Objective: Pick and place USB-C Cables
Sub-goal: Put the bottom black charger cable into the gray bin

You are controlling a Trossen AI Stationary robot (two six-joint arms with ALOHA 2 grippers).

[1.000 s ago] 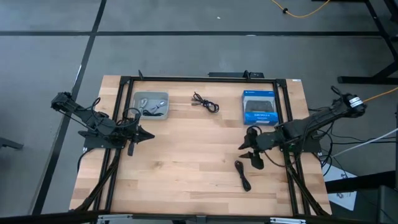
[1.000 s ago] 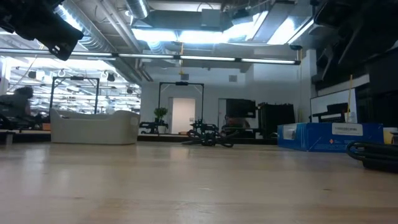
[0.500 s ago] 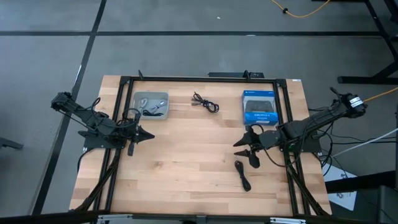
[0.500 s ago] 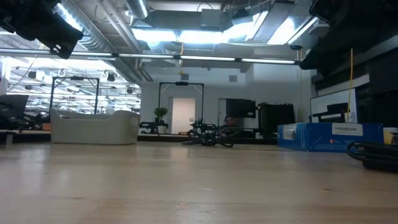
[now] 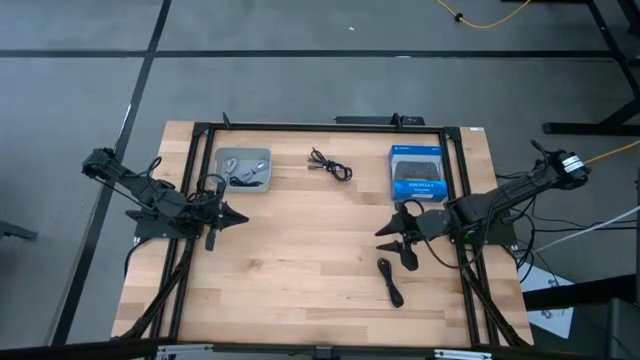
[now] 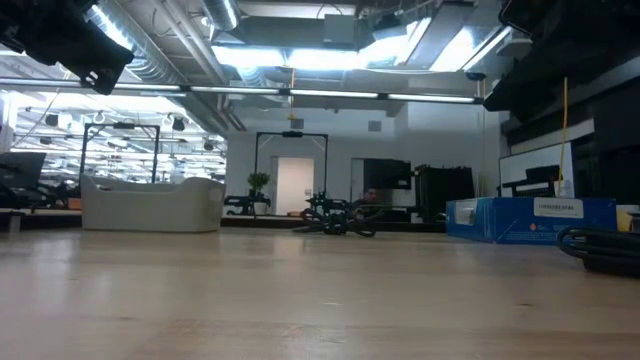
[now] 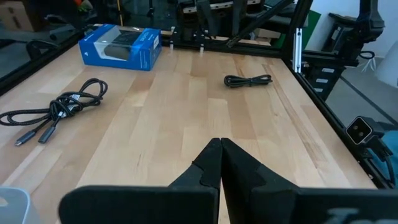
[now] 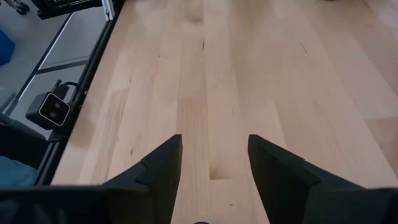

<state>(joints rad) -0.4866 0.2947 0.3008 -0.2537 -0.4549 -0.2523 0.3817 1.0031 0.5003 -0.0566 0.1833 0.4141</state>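
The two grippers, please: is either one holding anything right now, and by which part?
Nothing is held. The left gripper is shut on nothing; the right gripper is open over bare wood.

Grey floor (image 5: 300, 85), bright ceiling lights (image 6: 300, 55)

Even overhead light, soft shadows; ceiling glare and blurred foreground down low.

No text is proving readable anywhere. The blue box (image 6: 530, 219), lying just beyond the right gripper (image 5: 392, 243), is showing a pale strip of printing along its side in the low view, but the letters are too small to make out.
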